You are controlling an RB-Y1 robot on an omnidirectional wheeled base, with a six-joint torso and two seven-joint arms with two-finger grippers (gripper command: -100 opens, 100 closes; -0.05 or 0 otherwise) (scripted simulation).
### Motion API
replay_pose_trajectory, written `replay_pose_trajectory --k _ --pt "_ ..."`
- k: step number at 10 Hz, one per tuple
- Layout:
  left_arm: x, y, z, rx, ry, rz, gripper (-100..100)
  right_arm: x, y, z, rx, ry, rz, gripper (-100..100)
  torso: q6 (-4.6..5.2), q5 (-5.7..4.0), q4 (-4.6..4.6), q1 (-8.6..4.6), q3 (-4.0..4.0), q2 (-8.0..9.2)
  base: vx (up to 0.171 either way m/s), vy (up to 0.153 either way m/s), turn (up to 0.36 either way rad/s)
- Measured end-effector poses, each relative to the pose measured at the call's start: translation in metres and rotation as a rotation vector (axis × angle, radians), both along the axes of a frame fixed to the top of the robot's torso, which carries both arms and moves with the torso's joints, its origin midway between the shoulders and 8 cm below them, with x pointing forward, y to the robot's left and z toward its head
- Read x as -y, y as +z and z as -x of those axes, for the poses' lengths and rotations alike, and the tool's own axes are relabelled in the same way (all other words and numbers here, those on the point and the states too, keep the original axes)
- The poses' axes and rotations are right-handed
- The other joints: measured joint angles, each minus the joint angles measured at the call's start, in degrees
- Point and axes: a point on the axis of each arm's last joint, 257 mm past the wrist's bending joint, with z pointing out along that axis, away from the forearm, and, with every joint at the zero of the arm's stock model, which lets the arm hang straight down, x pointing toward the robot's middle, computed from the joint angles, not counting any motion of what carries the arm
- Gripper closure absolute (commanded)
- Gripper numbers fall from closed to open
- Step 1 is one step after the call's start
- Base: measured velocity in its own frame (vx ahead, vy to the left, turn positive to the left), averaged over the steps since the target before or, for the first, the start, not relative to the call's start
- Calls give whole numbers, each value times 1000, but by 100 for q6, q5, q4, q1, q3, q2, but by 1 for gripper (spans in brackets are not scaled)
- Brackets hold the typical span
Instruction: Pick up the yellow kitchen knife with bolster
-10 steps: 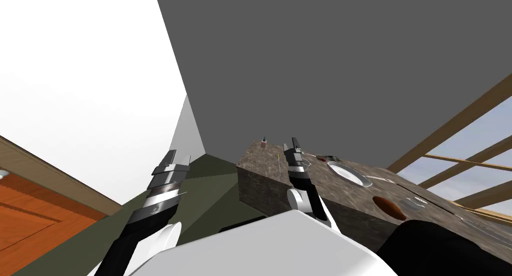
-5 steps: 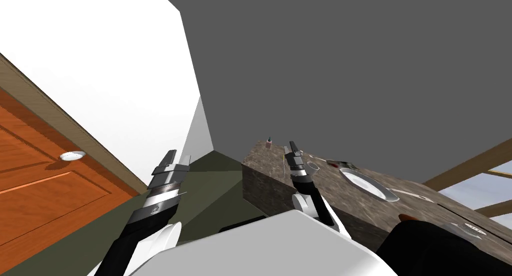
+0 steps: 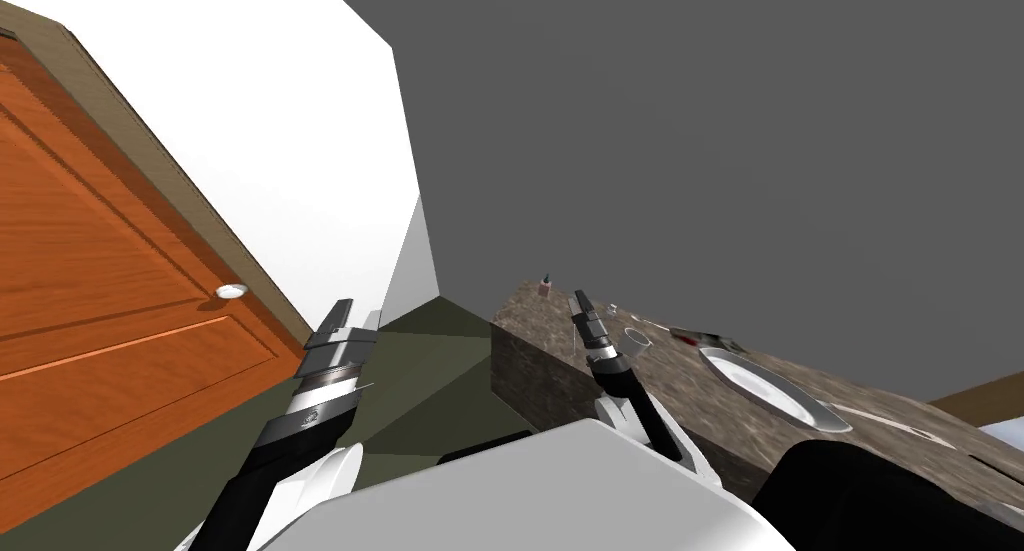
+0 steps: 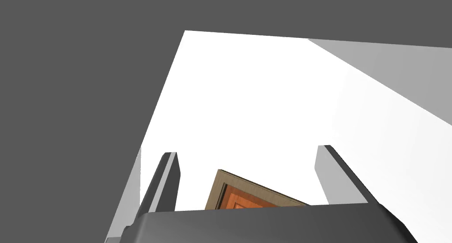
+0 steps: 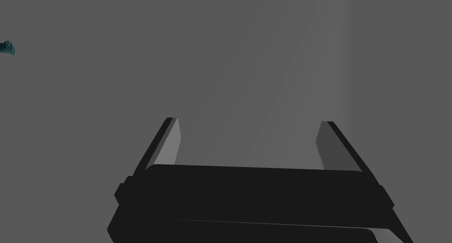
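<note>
The stone-topped counter (image 3: pixel 530 320) stands ahead on my right. My right gripper (image 3: pixel 580 300) hovers over its near left part, open, with nothing between its fingers (image 5: pixel 170 139). In the right wrist view this gripper (image 5: pixel 249 134) faces a flat grey wall. The thin yellow knife on the counter just left of this gripper still shows in part, as a thin line. My left gripper (image 3: pixel 355 317) is raised over the floor left of the counter. It is open and empty (image 4: pixel 249 165).
On the counter stand a small bottle (image 3: pixel 546 285) with a teal cap (image 5: pixel 6 47), a white cup (image 3: pixel 637 340), a white plate (image 3: pixel 765 385) and a red and dark item (image 3: pixel 695 337). An orange door (image 3: pixel 110 275) fills the left. Dark green floor (image 3: pixel 420 375) lies between.
My view has swung left: the door has come far into the picture, the window has slid out at right, and the counter's things have shifted right. Both grippers stay open.
</note>
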Motion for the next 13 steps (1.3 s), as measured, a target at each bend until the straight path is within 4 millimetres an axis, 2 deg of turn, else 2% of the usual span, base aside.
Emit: replay_pose_trajectory --k 8,9,12,13 --pt "0 0 0 0 0 0 0 2 -57 11 -109 38 263 -100 5 -1 0 -2 -1 -3 -50 -9 196" --pt "0 0 0 0 0 0 0 3 -70 13 -132 43 302 -100 0 -1 0 -2 -1 -1 -44 -12 142" --pt "0 0 0 0 0 0 0 4 -89 20 -174 63 403 -100 6 -1 0 -4 -2 -4 -46 -8 232" --pt "0 0 0 0 0 0 0 7 -100 25 -198 69 444 -100 1 -1 0 -4 -1 -3 -36 -9 174"
